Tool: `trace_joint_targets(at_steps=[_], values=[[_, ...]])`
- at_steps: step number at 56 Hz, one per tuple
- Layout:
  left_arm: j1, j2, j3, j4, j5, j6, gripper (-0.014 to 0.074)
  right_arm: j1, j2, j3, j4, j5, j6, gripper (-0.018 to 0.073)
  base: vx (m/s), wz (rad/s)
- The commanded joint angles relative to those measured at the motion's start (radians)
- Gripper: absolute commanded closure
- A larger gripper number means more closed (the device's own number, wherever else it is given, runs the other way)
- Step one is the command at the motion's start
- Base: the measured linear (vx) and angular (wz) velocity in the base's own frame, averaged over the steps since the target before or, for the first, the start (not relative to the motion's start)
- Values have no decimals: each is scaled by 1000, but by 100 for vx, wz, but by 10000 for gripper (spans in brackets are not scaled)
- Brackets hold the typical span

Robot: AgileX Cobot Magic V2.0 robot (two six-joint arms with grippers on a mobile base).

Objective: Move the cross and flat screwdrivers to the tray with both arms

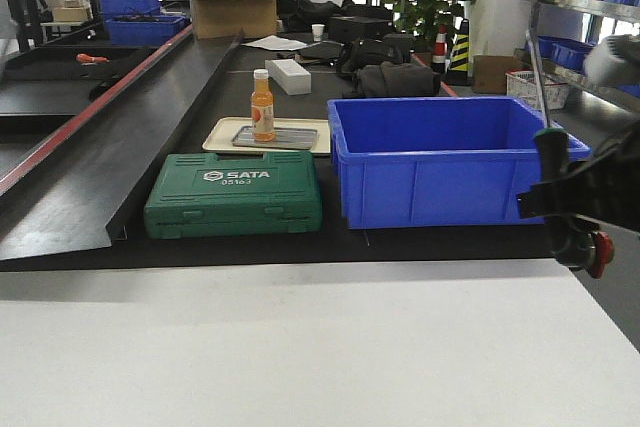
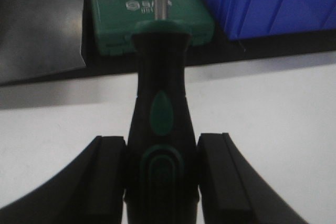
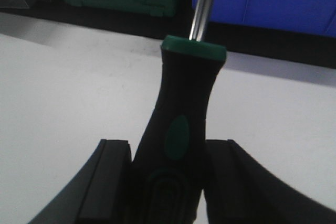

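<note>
In the left wrist view my left gripper (image 2: 161, 142) is shut on the black-and-green handle of one screwdriver (image 2: 160, 77). Its metal shaft points away toward the green case. My right gripper (image 3: 168, 145) is shut on the handle of the other screwdriver (image 3: 189, 93), which leans right toward the blue bin. In the front view this right-hand screwdriver (image 1: 548, 142) stands nearly upright at the right edge, above the right gripper (image 1: 565, 202). The left arm does not show there. The grey tray (image 1: 295, 138) lies on a beige tray (image 1: 222, 134) behind the green case, with an orange bottle on it.
A green SATA tool case (image 1: 233, 195) and a deep blue bin (image 1: 440, 162) sit side by side on the black mat. The orange bottle (image 1: 262, 105) stands on the grey tray. A white tabletop (image 1: 300, 347) fills the foreground. A black ramp (image 1: 90, 177) rises at left.
</note>
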Motion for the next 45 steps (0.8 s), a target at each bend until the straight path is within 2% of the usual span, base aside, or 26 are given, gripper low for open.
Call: trace_joint_targets(at_steps=[1, 11, 21, 45], values=[[-4, -127, 30, 7, -106, -1, 596, -3, -170, 101, 13, -160, -21, 567, 0, 0], [-4, -345, 153, 7, -150, -3, 596, -3, -482, 317, 13, -287, -26, 567, 0, 0], [-4, -395, 176, 7, -144, -3, 596, -3, -649, 426, 10, -318, -23, 567, 0, 0], [-4, -393, 179, 2, -142, -3, 596, -3, -693, 444, 20, -310, -17, 567, 0, 0]])
